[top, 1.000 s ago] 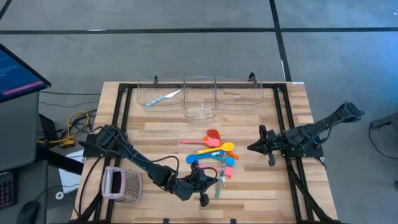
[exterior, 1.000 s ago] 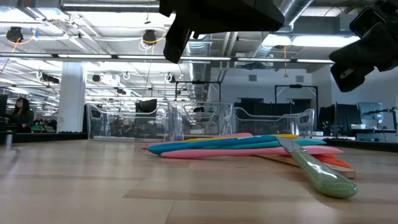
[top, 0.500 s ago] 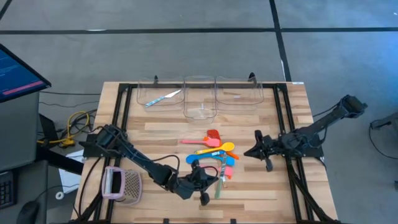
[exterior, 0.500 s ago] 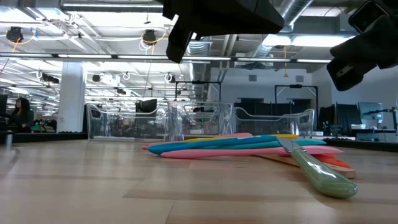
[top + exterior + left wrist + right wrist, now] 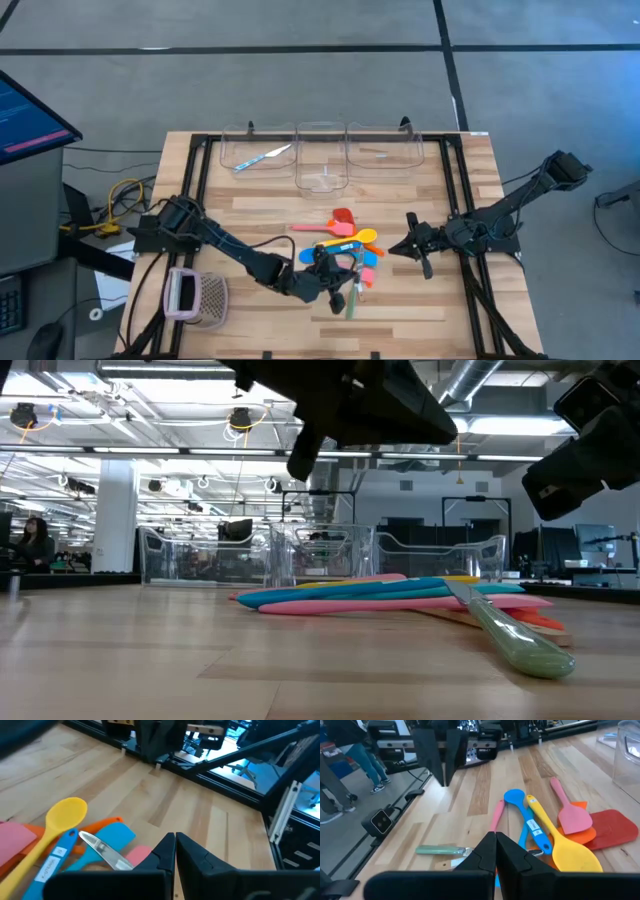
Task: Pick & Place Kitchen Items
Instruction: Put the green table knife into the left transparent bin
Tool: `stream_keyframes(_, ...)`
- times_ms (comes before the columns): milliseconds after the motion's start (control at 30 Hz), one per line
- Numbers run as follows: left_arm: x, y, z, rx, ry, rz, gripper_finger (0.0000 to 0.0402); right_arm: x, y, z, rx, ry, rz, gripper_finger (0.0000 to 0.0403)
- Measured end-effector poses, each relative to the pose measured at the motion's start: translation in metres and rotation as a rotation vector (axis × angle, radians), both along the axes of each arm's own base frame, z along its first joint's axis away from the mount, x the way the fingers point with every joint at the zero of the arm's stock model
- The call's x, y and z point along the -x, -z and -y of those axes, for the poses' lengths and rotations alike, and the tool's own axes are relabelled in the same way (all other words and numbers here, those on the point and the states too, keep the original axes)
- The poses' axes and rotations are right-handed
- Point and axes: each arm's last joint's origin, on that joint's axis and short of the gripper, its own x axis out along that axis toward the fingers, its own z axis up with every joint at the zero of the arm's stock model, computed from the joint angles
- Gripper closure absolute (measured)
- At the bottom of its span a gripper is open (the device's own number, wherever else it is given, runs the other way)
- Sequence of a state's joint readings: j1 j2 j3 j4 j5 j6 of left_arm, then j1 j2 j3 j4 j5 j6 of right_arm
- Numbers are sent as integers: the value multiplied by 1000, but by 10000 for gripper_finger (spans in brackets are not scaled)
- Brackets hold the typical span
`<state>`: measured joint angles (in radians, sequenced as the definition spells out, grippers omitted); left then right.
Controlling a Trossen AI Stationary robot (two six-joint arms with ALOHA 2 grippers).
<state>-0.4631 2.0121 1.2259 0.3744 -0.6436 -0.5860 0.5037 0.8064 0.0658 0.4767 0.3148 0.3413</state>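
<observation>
Utensil pile (image 5: 345,250) mid-table, both grippers closed and empty.
Left gripper (image 5: 338,281) hovers over the pile's near edge, fingers pressed together; right gripper (image 5: 393,249) hangs just beside the yellow spoon (image 5: 352,239), fingers likewise pinched. Pale green-handled knife (image 5: 505,635) lies across the pile's near side, one utensil in the far left clear bin (image 5: 257,151).

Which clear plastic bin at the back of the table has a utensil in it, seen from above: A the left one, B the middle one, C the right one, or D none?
A: in the high view a slim silvery, teal-handled utensil lies in the left clear plastic bin.
</observation>
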Motion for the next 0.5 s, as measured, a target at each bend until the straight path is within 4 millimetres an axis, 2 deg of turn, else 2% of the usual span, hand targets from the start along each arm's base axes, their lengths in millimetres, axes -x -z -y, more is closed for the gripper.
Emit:
stream_keyframes(167,-4,0,-7,18,29,-10,400,0,0,0,-1,-12,-2,403)
stream_keyframes(300,-6,0,-11,25,37,-13,400,0,1,-3,-6,-98,-16,403)
stream_keyframes(500,-9,0,-20,-29,36,-25,400,-5,9,-6,-24,-91,-100,403)
